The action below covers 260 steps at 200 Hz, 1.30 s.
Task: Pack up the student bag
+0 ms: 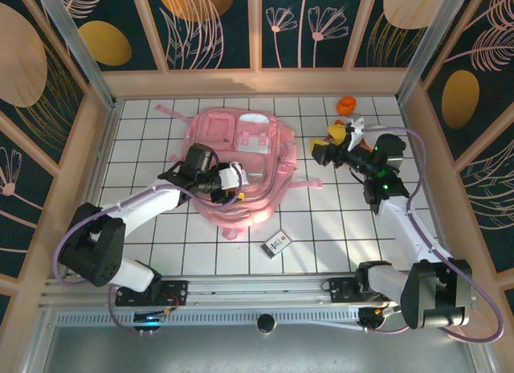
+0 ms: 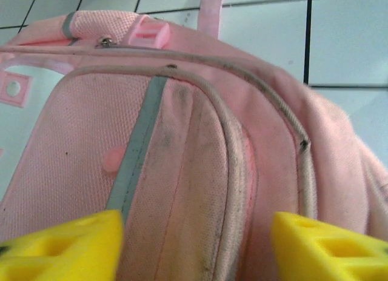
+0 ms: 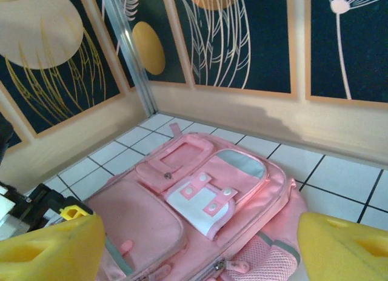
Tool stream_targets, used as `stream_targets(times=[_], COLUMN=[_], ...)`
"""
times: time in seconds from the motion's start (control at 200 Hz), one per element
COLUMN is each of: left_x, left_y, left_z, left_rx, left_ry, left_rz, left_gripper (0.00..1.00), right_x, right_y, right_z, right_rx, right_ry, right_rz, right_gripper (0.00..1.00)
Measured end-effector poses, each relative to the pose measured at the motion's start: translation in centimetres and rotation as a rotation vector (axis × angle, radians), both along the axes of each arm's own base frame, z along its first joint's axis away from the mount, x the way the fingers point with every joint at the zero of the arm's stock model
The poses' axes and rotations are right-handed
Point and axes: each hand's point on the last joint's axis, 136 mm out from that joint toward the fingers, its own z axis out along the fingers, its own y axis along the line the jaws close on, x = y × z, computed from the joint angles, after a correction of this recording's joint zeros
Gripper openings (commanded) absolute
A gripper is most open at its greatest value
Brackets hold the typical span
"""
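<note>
The student bag (image 1: 241,160) lies flat on the tiled bench (image 1: 337,220). Left tool (image 2: 197,247) sits astride its piped seam, jaws apart and gripping nothing. Right tool (image 3: 197,244) hangs right of it, wide open and empty.

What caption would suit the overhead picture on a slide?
Pink student bag on a white tiled table: left fingers over its near end, right fingers open beside it.

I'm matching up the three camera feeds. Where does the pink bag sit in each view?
Top external: bag at mid-table, slightly left of centre.
Left wrist: bag close up, across the lower and middle picture.
Right wrist: bag at lower centre, pockets facing up.
Shared landmark: the white gridded table under it.
</note>
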Motion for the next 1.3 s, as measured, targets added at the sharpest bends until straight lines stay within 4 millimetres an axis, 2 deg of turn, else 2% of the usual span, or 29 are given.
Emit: stream_targets(times=[0.09,0.18,0.225,0.38,0.505,0.641,0.861,1.081,1.151,1.301], left_x=[0.3,0.1,0.0,-0.1,-0.5,-1.1,-1.2,-1.3,-1.2,-1.2], left_y=[0.0,-0.2,0.1,1.4,2.0,1.9,1.9,1.8,1.8,1.8], left_z=[-0.3,0.1,0.6,2.7,4.0,4.0,4.0,4.1,4.2,4.2], left_rx=[0.001,-0.032,-0.06,-0.154,-0.2,-0.224,-0.233,-0.237,-0.24,-0.248], left_ry=[0.006,-0.007,-0.015,-0.038,-0.06,-0.063,-0.067,-0.065,-0.066,-0.058], left_rz=[0.015,0.015,0.027,0.055,0.055,0.039,0.032,0.026,0.025,0.036], left_gripper=[0.19,0.04,0.0,0.0,0.0,0.0,0.0,0.0,0.0,0.0], right_x=[0.3,0.7,0.8,1.3,0.9,0.3,-0.3,-1.0,-1.2,-1.9], right_y=[0.1,0.2,0.3,1.5,4.7,8.0,11.5,14.2,14.6,15.1], right_z=[-0.9,-1.9,-2.5,-4.6,-6.2,-8.6,-13.0,-14.5,-15.0,-15.7], right_rx=[-0.022,-0.05,-0.073,-0.185,-0.304,-0.387,-0.476,-0.487,-0.486,-0.475], right_ry=[0.003,0.008,0.009,0.017,-0.007,-0.007,0.035,0.04,0.046,0.084], right_rz=[0.01,0.018,0.024,0.093,0.23,0.39,0.595,0.733,0.757,0.793], right_gripper=[0.82,0.8,0.77,0.75,0.75,0.74,0.74,0.72,0.72,0.65])
